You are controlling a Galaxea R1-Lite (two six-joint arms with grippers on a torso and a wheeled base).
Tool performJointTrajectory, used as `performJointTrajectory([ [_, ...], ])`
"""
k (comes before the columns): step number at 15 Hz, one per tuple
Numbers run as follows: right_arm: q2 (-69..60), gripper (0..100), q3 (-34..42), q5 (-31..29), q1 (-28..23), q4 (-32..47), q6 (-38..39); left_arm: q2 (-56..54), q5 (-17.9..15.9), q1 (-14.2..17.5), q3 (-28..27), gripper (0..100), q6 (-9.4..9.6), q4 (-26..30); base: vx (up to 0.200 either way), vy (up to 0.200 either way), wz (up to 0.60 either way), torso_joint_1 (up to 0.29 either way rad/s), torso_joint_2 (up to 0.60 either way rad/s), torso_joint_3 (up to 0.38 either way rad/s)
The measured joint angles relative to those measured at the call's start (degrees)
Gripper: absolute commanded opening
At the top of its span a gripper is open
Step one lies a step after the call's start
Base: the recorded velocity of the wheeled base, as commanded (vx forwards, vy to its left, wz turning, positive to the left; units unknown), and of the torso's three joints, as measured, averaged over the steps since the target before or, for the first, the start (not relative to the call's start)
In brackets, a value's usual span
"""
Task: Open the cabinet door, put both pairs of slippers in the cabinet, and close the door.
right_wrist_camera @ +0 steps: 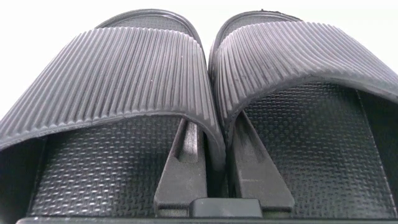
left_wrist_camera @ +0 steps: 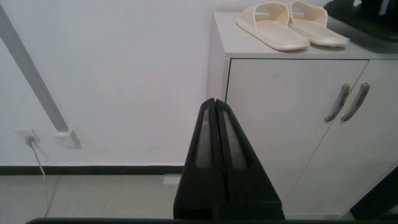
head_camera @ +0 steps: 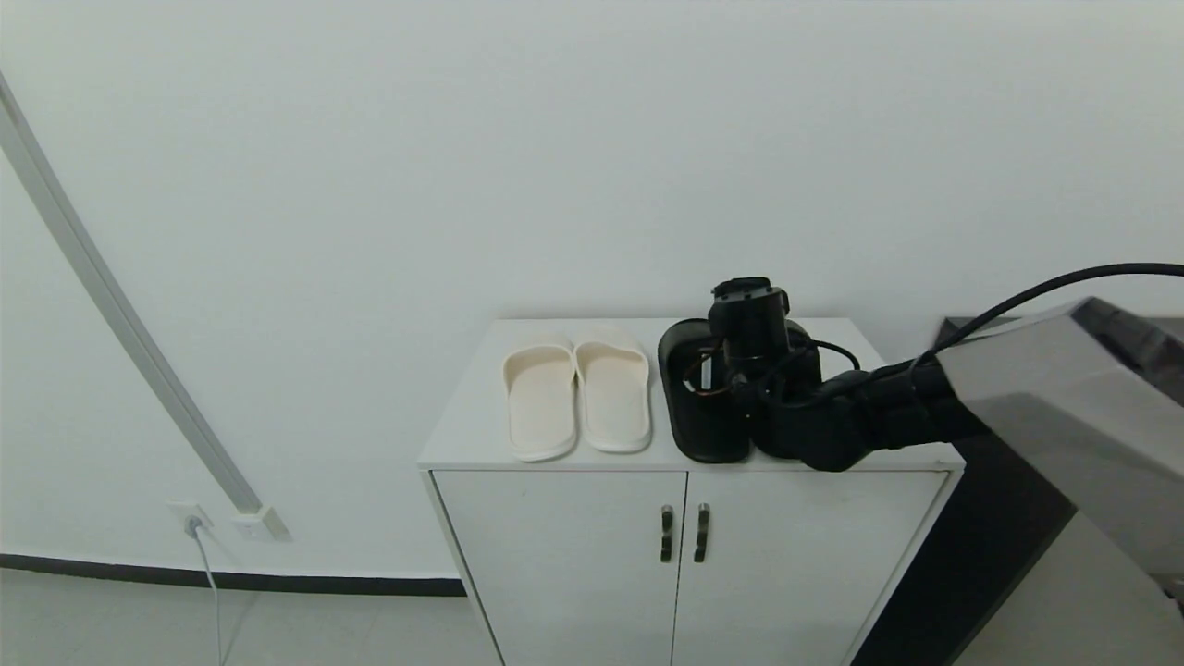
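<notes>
Head view: on the closed cabinet's (head_camera: 555,555) top surface, 2 white slippers (head_camera: 575,398) lie toward its left end. 2 black slippers (head_camera: 696,435) lie toward its right end, under the right gripper (head_camera: 710,375).

Left wrist view: the left gripper (left_wrist_camera: 215,124), fingers pressed together, hangs before the cabinet's left corner.

Right wrist view: the right gripper clamps the black slippers' adjoining inner walls, 1 finger inside each.
</notes>
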Motion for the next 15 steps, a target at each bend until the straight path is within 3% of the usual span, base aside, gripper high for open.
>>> performJointTrajectory([
  [3,-11.3,0,12.2,7.4,1.7,0.0,-2.5,0.0,0.0,0.0,0.0,0,0.06,0.0,0.0,0.0,0.0,0.0,0.0,0.0],
  [9,-37.3,0,38.2,37.2,4.8,0.2,-7.5,0.0,-0.1,0.0,0.0,0,0.13,0.0,0.0,0.0,0.0,0.0,0.0,0.0],
  [11,-44.4,0,45.5,47.3,5.0,0.1,-12.9,0.0,0.0,0.0,0.0,0,0.16,0.0,0.0,0.0,0.0,0.0,0.0,0.0],
  [12,-47.1,0,48.0,49.8,5.0,0.0,-15.2,0.0,-0.1,0.0,0.0,0,0.16,0.0,0.0,0.0,0.0,0.0,0.0,0.0],
  [15,-51.3,0,51.0,50.2,5.0,-0.1,-19.7,0.0,-0.1,0.0,0.0,0,0.11,0.0,0.0,0.0,0.0,0.0,0.0,0.0],
])
